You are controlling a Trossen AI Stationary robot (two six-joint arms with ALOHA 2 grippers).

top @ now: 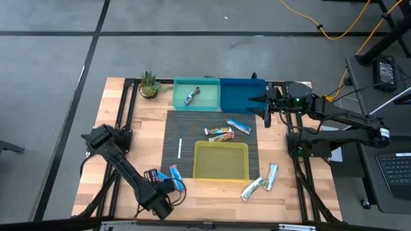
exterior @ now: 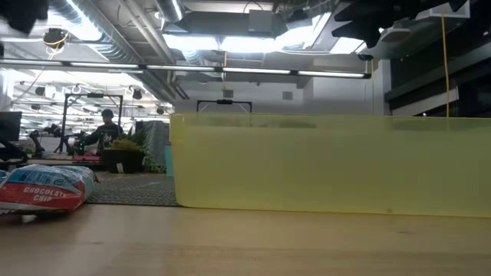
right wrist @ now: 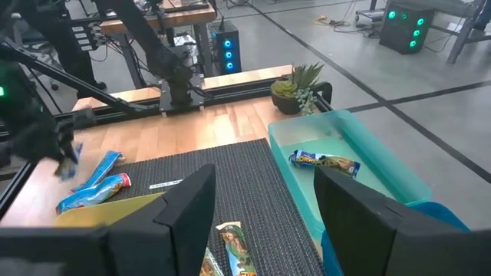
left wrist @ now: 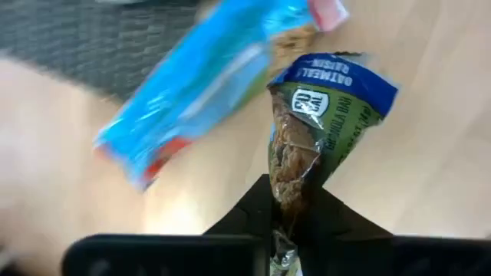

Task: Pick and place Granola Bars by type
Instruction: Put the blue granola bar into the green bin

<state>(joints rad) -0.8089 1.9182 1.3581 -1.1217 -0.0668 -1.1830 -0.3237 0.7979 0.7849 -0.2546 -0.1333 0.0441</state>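
**Sorting bars: left tool pinching a wrapper**

Counter (top: 141, 128): wooden top, dark mat (top: 183, 131) at centre. Yellow bin (top: 221, 160) on the mat's near part, nothing visible inside. Teal bin (top: 196, 95) at the far edge holds one blue-ended bar (top: 192, 96); blue bin (top: 241, 94) touches it on the right, contents partly hidden by the right arm. Small potted plant (top: 149, 85) at the far left corner. Room beyond: grey floor, yellow cable, a seated person in the low view.

Loose bars: three on the mat (top: 229, 129), two silver-blue ones (top: 262, 181) right of the yellow bin, two light blue bars (top: 178, 177) near left.

Left tool (top: 168, 186): closed on the end of an oatmeal raisin bar (left wrist: 307, 130) at the near left. Right tool (top: 257, 102): fingers spread, empty, over the blue bin.
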